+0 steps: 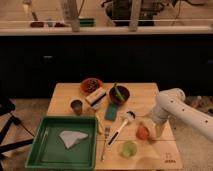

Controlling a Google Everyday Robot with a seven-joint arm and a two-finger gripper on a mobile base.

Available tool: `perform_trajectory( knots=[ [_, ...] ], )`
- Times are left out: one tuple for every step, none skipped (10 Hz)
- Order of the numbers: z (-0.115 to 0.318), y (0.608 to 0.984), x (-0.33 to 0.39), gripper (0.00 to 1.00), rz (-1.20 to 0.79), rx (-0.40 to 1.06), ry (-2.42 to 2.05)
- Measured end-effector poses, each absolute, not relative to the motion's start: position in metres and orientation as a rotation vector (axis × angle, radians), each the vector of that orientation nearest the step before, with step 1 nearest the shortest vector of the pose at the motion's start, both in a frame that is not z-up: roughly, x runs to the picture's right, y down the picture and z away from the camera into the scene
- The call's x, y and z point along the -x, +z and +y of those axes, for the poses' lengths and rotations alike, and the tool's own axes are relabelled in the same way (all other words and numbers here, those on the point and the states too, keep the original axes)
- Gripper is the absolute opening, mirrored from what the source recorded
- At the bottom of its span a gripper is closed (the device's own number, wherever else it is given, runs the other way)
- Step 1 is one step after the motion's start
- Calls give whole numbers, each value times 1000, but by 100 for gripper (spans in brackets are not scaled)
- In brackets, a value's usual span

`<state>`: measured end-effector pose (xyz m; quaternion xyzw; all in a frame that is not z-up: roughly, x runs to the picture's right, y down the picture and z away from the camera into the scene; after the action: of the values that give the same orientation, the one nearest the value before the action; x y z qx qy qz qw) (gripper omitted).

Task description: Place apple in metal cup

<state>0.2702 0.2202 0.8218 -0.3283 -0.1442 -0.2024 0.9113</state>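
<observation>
The apple (pixel 142 132) is a small red-orange fruit lying on the right part of the wooden table (pixel 65 95). The gripper (pixel 151 131) is at the end of the white arm, low over the table and right beside the apple on its right. The metal cup (pixel 76 106) is a small dark cylinder standing upright at the table's left, above the green tray, far from the gripper.
A green tray (pixel 37 150) holding a white cloth (pixel 70 138) fills the front left. An orange-rimmed bowl (pixel 91 85), a dark red bowl (pixel 119 94), a white-handled brush (pixel 121 128), a fork (pixel 105 141) and a pale green round thing (pixel 128 149) lie mid-table.
</observation>
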Motion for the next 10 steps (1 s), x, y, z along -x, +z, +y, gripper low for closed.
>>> perform_trajectory(
  knots=[
    [221,816,-266,80,-323,671,-448],
    [222,812,-261,80,-351,664,-479],
    [223,808,-258,80,-375,659,-505],
    [226,802,-254,80,-409,653,-543],
    [228,798,-247,80,-446,651,-588],
    [230,795,-238,80,-483,647,-639],
    [231,792,-231,80,-516,642,-681],
    [235,789,-227,80,-542,642,-718],
    [240,785,-223,80,-567,643,-771],
    [242,785,-220,80,-569,646,-795]
  ],
)
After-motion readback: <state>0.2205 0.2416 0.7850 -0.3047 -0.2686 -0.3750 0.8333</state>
